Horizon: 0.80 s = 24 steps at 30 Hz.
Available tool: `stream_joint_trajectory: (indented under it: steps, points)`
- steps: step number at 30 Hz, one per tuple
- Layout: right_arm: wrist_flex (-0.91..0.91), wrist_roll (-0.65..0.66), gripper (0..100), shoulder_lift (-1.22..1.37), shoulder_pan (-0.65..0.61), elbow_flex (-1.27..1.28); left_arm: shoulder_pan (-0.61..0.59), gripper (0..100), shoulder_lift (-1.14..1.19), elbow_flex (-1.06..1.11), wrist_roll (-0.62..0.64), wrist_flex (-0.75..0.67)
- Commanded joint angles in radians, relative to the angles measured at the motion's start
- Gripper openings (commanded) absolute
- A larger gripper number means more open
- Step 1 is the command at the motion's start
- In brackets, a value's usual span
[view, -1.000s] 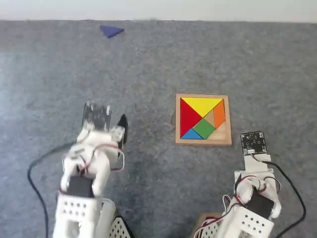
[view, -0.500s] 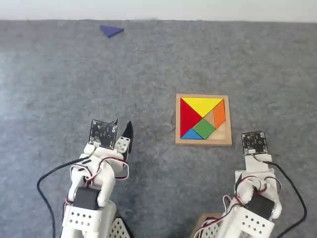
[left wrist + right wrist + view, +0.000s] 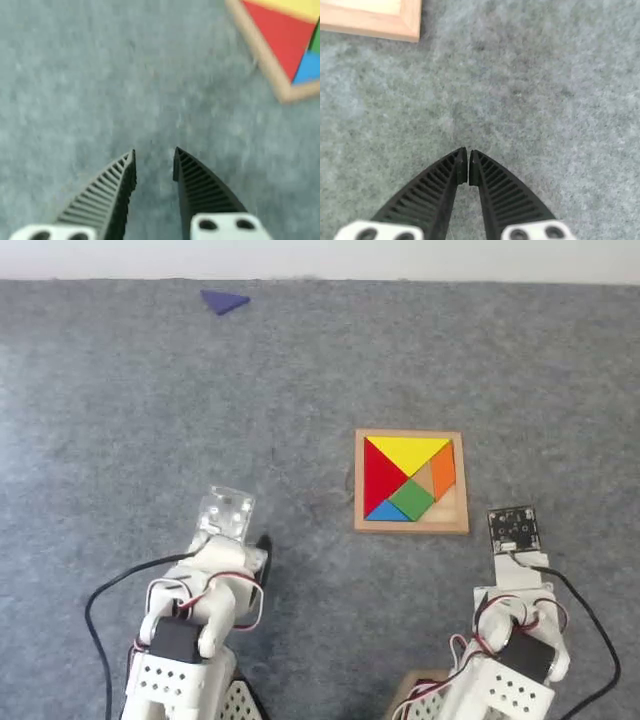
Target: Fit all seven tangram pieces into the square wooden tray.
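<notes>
On the grey surface [image 3: 120, 420], tray [image 3: 410, 527] right of centre, partly filled, bare wood at its near right corner; left pincer [image 3: 154, 160] slightly parted, empty, left of the tray; right pincer [image 3: 468, 165] clenched on nothing, likely parked; purple triangle [image 3: 224, 302] far off at the back edge, presumably awaiting fetching.

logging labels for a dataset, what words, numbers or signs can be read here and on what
None can be read.
The tray, its pieces, the blue triangle and the carpet bear no print.
The dark board on the right arm may carry markings, too small to tell.
</notes>
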Motion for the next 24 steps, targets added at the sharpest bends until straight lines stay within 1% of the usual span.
stream_joint_trajectory:
  steps: [1,24]
  points:
    - [0.016,0.0,3.1,-0.015,-0.005,0.011,0.006,12,-0.054,-0.01,0.009,0.057]
    - [0.016,0.0,3.0,-0.015,-0.007,0.011,0.005,12,-0.081,-0.012,0.009,0.058]
